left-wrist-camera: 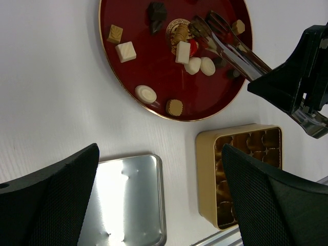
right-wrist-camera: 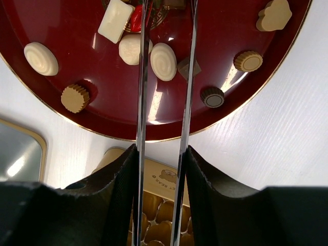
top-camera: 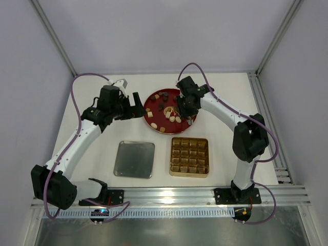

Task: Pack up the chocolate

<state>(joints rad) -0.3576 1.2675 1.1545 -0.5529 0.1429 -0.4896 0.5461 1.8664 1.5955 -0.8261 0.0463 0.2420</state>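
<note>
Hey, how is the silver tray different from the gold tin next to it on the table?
The silver tray is plain and smooth inside, while the gold tin is split into a grid of square cells. The silver tray is shallow and mirror-bright; the gold tin has taller walls and a brown-gold lining. Both are rounded-corner rectangles lying flat on the white table, on the near side of the red plate.

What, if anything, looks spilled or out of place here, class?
Nothing is spilled: the chocolate pieces all lie on the round red plate, with the gold gridded tin and flat silver lid side by side. Only a small bright-red bit near the plate's middle differs.
</note>
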